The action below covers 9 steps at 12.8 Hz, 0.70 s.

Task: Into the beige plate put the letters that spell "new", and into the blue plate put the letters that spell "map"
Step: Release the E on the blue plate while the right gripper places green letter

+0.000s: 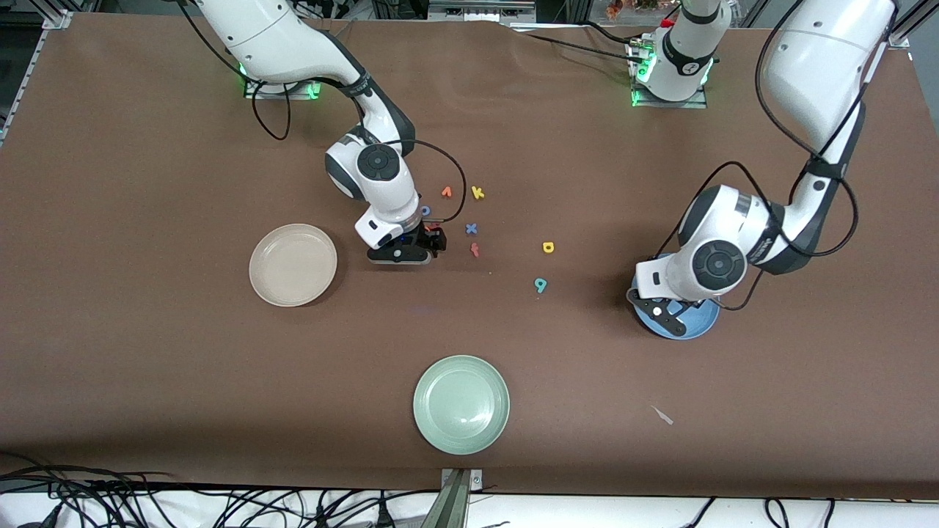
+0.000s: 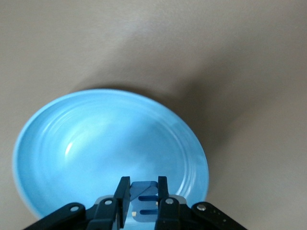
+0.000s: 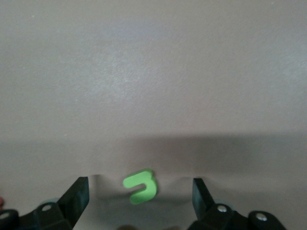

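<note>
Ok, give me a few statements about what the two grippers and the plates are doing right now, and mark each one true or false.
1. The left gripper is shut on the blue "m" over the blue plate. True.
2. The right gripper is shut on the green "n". False: its fingers stand open on either side of the letter, which lies on the table.
3. The beige plate already holds a letter. False: nothing lies in it.
4. The yellow "p" and the teal "a" lie on the table, not in a plate. True.
5. The pale green plate lies nearer to the front camera than the beige plate. True.
</note>
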Each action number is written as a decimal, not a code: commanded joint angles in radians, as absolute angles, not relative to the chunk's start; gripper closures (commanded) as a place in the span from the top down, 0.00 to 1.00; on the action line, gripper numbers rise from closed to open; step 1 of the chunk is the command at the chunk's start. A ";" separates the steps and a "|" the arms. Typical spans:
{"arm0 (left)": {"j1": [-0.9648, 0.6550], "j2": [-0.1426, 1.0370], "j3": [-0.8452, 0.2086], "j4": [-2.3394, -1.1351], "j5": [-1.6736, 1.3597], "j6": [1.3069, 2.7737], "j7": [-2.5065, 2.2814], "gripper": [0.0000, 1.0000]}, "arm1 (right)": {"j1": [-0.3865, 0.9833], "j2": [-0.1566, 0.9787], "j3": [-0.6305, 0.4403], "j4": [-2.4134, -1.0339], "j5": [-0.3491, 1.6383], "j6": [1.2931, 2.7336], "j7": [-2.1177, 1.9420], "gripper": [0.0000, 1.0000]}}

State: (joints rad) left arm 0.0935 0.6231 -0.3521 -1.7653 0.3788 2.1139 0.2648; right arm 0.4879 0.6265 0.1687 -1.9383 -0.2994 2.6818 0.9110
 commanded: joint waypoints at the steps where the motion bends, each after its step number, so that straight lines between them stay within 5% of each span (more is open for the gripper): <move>1: 0.149 0.618 -0.364 -1.853 0.413 2.235 0.276 0.48 | 0.489 0.634 0.167 -1.937 -0.334 2.678 0.925 0.92; 2: 0.156 0.608 -0.368 -1.853 0.413 2.229 0.282 0.99 | 0.489 0.632 0.167 -1.937 -0.336 2.678 0.927 0.88; 9: 0.143 0.506 -0.494 -1.787 0.289 2.006 0.096 1.00 | 0.491 0.632 0.167 -1.937 -0.339 2.674 0.922 0.49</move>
